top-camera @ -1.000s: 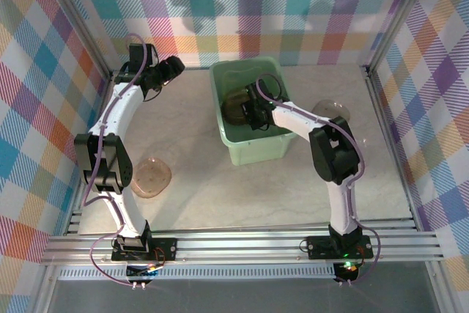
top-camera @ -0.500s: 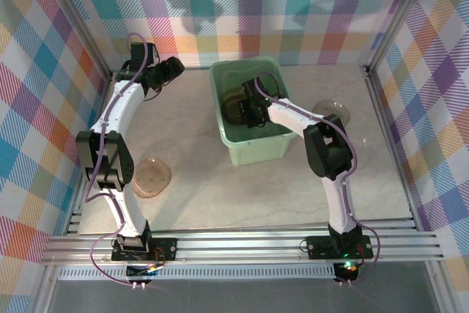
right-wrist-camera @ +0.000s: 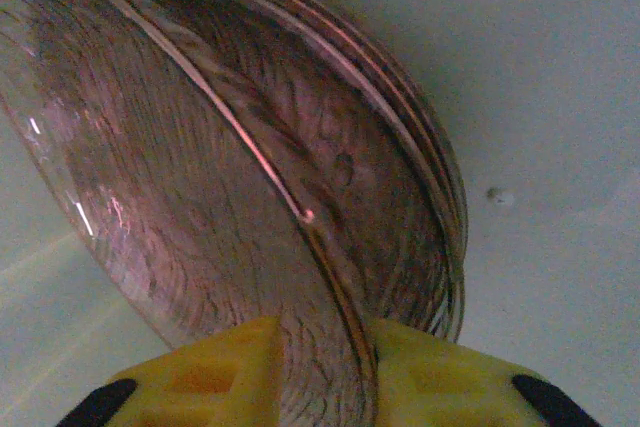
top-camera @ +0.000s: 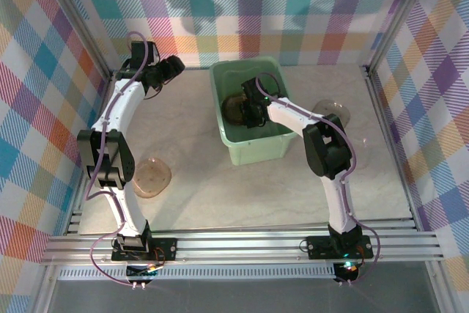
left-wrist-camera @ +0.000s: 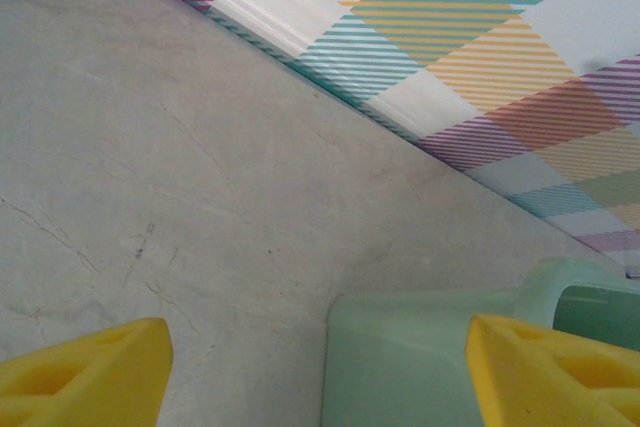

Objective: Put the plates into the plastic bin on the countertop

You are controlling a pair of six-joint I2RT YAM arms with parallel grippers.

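Note:
The mint-green plastic bin stands at the back middle of the countertop. Inside it lies a stack of smoky-brown plates. My right gripper reaches down into the bin over them. In the right wrist view the top plate leans on the stack, its rim between my yellow fingers. The right gripper is open a little, wider than the rim. My left gripper hovers open at the back left, beside the bin's outer wall, holding nothing.
One plate lies on the countertop at the front left by the left arm. Another plate lies right of the bin. Plaid walls close in the back and both sides. Metal rails run along the near edge.
The right gripper's jaws have parted from shut, and the plate it carried has come down onto the stack in the bin. The left arm has barely shifted.

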